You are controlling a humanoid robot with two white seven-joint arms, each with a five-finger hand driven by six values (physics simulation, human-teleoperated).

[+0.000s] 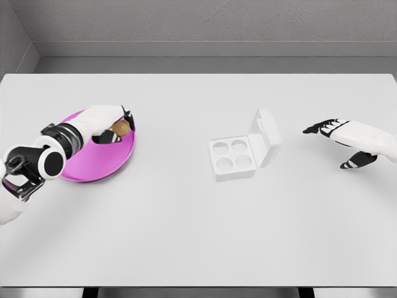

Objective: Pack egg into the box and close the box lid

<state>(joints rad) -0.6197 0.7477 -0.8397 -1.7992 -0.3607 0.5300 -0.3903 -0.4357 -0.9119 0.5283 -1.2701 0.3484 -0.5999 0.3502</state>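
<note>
A brown egg [120,128] lies on the magenta plate [102,166] at the left of the table. My left hand [115,124] hangs over the plate with its fingers curled around the egg. The white egg box [232,159] sits right of the table's middle, its several round cups bare and its lid [265,138] standing open on the right side. My right hand [332,138] hovers to the right of the box, fingers spread and holding nothing.
The white table [186,236] stretches wide around the plate and box. Its far edge stops short of a grey wall [198,25]; the near edge runs along the bottom of the view.
</note>
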